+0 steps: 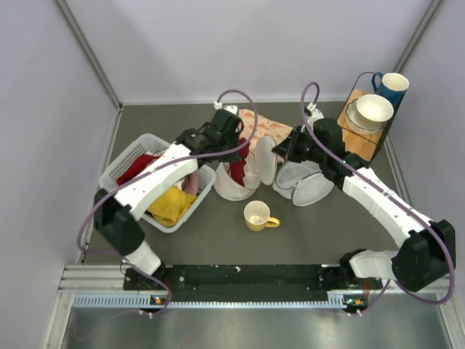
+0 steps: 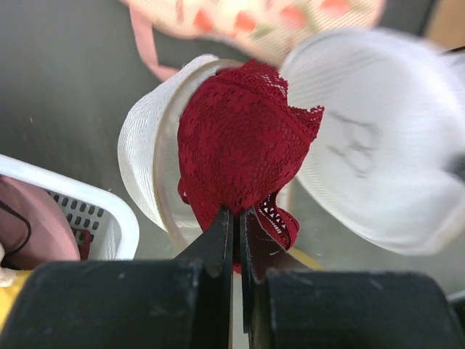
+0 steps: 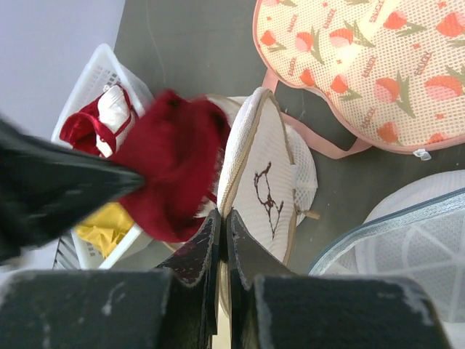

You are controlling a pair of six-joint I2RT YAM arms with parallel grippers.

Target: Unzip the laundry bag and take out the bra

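Observation:
The cream-white laundry bag (image 1: 234,186) stands open at the table's middle, its lid (image 3: 265,174) with the black mark raised upright. My right gripper (image 3: 224,214) is shut on the lid's zipper rim and shows in the top view (image 1: 280,154). My left gripper (image 2: 237,212) is shut on a dark red lace garment (image 2: 236,145) and holds it just above the bag's open half (image 2: 145,145); this shows in the top view (image 1: 240,149). The bright yellow cloth (image 1: 171,206) lies in the white basket and also shows in the right wrist view (image 3: 109,225).
The white basket (image 1: 131,156) at the left holds red and pink garments. A yellow mug (image 1: 258,216) stands in front of the bag. A bluish-grey mesh pouch (image 1: 305,185) lies to the right, a pink patterned pouch (image 1: 265,123) behind. A wooden stand with bowl (image 1: 373,110) is at back right.

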